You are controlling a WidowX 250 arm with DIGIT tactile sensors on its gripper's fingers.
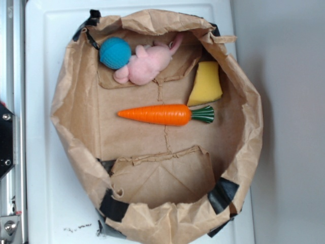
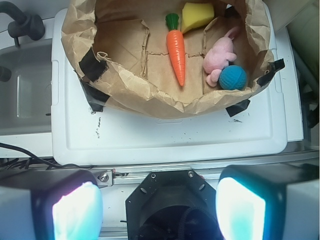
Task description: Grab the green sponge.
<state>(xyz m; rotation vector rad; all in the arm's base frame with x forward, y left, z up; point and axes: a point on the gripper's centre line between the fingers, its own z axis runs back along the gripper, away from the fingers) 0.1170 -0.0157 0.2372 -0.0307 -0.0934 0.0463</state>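
Observation:
The green sponge [image 1: 205, 84], a plain yellow foam wedge, leans against the right inner wall of a brown paper bag [image 1: 76, 127], just above the leaf tip of the orange toy carrot [image 1: 157, 114]. In the wrist view the sponge [image 2: 196, 15] lies at the far end of the bag, beside the carrot [image 2: 176, 49]. My gripper [image 2: 159, 207] is open and empty, its two pads wide apart at the bottom of the wrist view, well short of the bag and over the robot's black base. The gripper is out of the exterior view.
A teal ball [image 1: 115, 52] and a pink plush rabbit [image 1: 147, 63] lie at the bag's far end. The bag's crumpled walls stand high all round, held with black tape [image 1: 114, 206]. It rests on a white lid [image 2: 175, 135]. A sink [image 2: 25, 95] is to the left in the wrist view.

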